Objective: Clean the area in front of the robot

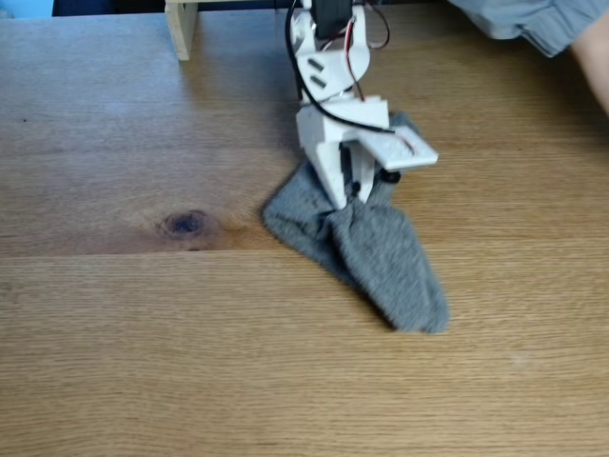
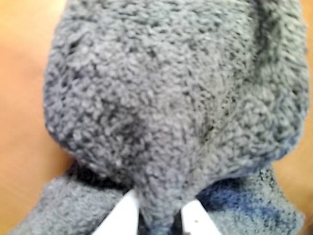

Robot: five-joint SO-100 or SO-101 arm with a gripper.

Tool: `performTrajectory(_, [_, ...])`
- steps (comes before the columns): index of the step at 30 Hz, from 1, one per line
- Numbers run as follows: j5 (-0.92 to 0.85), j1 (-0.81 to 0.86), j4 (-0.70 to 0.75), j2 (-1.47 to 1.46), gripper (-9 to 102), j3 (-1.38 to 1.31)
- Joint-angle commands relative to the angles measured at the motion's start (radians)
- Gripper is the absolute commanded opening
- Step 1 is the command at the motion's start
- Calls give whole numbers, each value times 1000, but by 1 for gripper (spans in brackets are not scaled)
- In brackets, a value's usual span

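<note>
Pinching a fold of grey knitted cloth (image 1: 371, 248) between its pointed white fingers (image 2: 126, 215), the claw (image 1: 350, 202) of the robot (image 1: 335, 105) points down at the surface (image 1: 190, 362), narrowed on the fabric. In the wrist view the cloth (image 2: 171, 107) fills nearly the whole frame, bunched into a fuzzy mound, and only the two finger tips show at the bottom edge with a tuck of cloth squeezed between them. No writing or label can be read anywhere.

In the fixed view the cloth lies spread toward the lower right, just right of a dark oval knot (image 1: 186, 224). The arm's upper part is cut off at the top edge. A pale wooden post (image 1: 181, 27) stands at the back, and a person's sleeve (image 1: 533, 21) enters at the top right, blurred.
</note>
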Motion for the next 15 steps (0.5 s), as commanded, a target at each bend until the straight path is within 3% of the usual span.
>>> performTrajectory(1, [-101,190,147,-123,0,-391])
performTrajectory(3, [-156,244,198,-158,0,-506])
performTrajectory(7, [-152,337,534,-143,0,-621])
performTrajectory(11, [2,336,966,-9,0,-586])
performTrajectory(15, [175,230,1249,158,0,-488])
